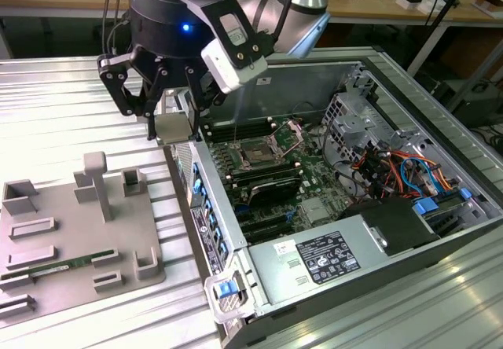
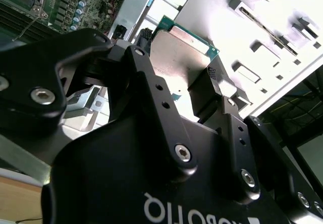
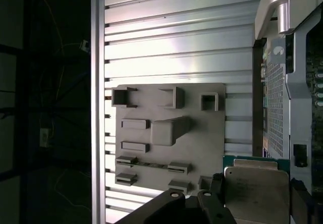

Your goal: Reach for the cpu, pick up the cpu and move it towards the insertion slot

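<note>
The cpu [image 1: 174, 130], a flat silvery square with a green rim, hangs in the air over the near wall of the open computer case. My gripper [image 1: 173, 121] is shut on it, one black finger on each side. Both wrist views show the same grip: the cpu [image 2: 184, 47] sits between the fingertips of the gripper [image 2: 176, 65], and the cpu [image 3: 252, 191] lies inside the gripper [image 3: 256, 196]. The insertion slot [image 1: 257, 155], a dark-centred socket with its metal bracket raised, lies on the motherboard toward the exterior view's right of the cpu.
A grey tray [image 1: 78, 231] with raised holders lies on the ribbed metal table at the exterior view's left, with a thin green memory stick [image 1: 47, 269] in it. The open case [image 1: 369, 231] holds cables, a drive cage and a power supply. The tray [image 3: 171, 133] appears beside the case wall.
</note>
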Controlling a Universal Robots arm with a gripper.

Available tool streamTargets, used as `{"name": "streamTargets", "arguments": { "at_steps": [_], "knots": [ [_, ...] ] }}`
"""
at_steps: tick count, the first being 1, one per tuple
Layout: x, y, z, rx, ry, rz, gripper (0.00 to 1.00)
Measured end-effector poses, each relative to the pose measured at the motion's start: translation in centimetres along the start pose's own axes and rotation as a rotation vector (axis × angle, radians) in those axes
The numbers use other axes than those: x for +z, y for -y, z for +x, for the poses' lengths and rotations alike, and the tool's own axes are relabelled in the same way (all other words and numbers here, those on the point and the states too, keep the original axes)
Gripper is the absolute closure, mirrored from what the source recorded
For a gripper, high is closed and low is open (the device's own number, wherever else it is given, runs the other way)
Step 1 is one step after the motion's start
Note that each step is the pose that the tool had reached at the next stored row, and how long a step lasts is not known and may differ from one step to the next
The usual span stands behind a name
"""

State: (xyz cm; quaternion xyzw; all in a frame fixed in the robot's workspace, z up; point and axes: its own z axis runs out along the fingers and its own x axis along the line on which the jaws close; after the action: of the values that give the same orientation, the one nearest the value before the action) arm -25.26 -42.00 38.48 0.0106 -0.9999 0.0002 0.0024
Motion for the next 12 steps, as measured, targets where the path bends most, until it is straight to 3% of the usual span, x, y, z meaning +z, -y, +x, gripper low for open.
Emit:
{"name": "streamTargets", "arguments": {
  "at_steps": [12],
  "knots": [
    [-0.01,0.03,-1.33,0.000,0.0000,0.0000,0.45]
  ]
}}
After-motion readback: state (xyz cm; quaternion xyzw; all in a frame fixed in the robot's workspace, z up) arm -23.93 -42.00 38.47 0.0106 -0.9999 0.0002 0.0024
